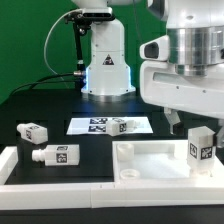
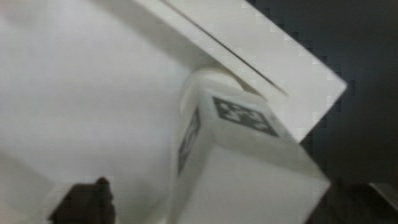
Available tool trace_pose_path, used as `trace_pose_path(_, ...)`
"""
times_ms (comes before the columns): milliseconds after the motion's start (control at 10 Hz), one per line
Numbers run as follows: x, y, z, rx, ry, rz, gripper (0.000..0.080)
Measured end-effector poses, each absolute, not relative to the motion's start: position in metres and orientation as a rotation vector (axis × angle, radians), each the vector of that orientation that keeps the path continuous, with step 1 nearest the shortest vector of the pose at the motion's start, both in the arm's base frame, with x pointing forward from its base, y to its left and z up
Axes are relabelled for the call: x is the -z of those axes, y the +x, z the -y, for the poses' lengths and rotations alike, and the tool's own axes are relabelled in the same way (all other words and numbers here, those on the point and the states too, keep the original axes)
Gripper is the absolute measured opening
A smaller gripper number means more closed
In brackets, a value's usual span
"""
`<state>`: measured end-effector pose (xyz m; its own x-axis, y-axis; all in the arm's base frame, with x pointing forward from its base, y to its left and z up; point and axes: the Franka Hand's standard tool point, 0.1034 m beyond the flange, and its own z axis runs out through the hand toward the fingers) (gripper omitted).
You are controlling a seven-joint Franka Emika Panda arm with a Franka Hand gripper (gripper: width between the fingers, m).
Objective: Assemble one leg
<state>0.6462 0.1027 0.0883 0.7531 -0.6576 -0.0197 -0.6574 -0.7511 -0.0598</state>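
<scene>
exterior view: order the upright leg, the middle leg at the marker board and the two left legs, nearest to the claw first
1. upright leg, under the claw, exterior view's right
2. middle leg, at the marker board
3. front-left leg and far-left leg, too close to call

No legible words or numbers, square marker tags (image 2: 246, 117) on leg (image 2: 249, 172), marker board (image 1: 78, 128)
</scene>
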Motion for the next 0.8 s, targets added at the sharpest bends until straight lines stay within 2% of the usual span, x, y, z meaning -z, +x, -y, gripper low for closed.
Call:
trace_pose_path(100,-0.088,0.646,-0.107,0.030,-2.897,-1.021,0.0637)
trace_pose_path(200,-0.091,0.641,-0.115,0.094,-2.862,-1.074,0.0646)
trace_pose_path(500,-0.089,0.639,-0.114,0.102,-2.998,-0.669,0.0648)
trace_pose_path(800,-0.086,0.641,-0.111,0.122,-3.101,0.114,0.0648)
